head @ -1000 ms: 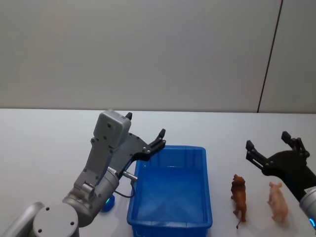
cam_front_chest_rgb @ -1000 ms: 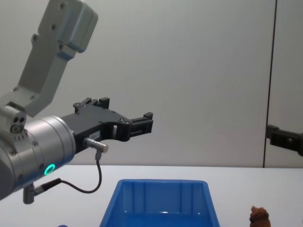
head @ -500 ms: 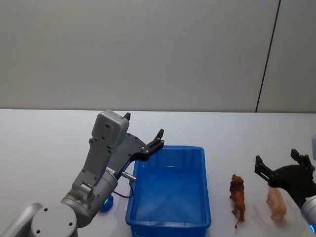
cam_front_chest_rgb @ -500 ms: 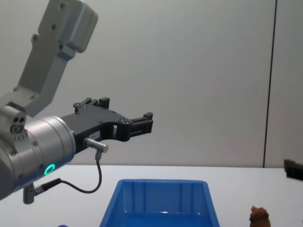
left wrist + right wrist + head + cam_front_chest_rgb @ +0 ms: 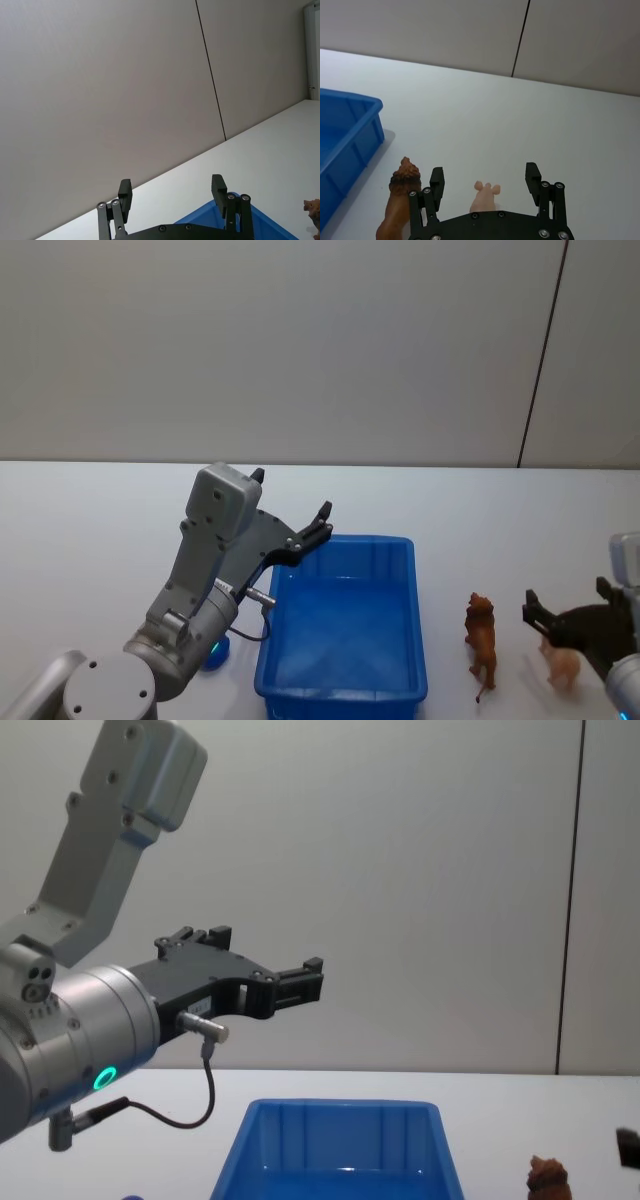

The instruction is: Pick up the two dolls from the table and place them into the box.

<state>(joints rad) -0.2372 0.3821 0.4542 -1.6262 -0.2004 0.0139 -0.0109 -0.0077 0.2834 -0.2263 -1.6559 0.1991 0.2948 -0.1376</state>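
- Vs. 1 s ago: the R end effector (image 5: pixel 566 592) had been lowered and drawn back toward the robot, from up beyond the dolls to the level of the pink doll (image 5: pixel 562 665). The L arm, both dolls and the box (image 5: pixel 345 540) were not seen to shift.
- R end effector (image 5: pixel 485 173): fingers spread wide and nothing gripped. In the wrist view the pink doll (image 5: pixel 484 197) was framed between the two fingers, with a gap left on each side.
- Brown doll (image 5: pixel 483 635): left standing on the white surface (image 5: pixel 100 520), between the box and the pink doll. It stood just outside the R end effector's finger on that side, and contact w/ it could not be ruled in or out.
- L end effector (image 5: pixel 171 187): held raised by the box's far-left corner, fingers apart, nothing carried; judged idle.
- Box: no doll was seen inside it.
- Step judged: approach for the 1st pick, target being the pink doll. Neither doll had been placed yet, so the task was at an early stage.
- Next move, as judged: the fingers would need to be closed on the pink doll w/o the brown one being knocked. A lift and a carry over the box rim would then be called for.
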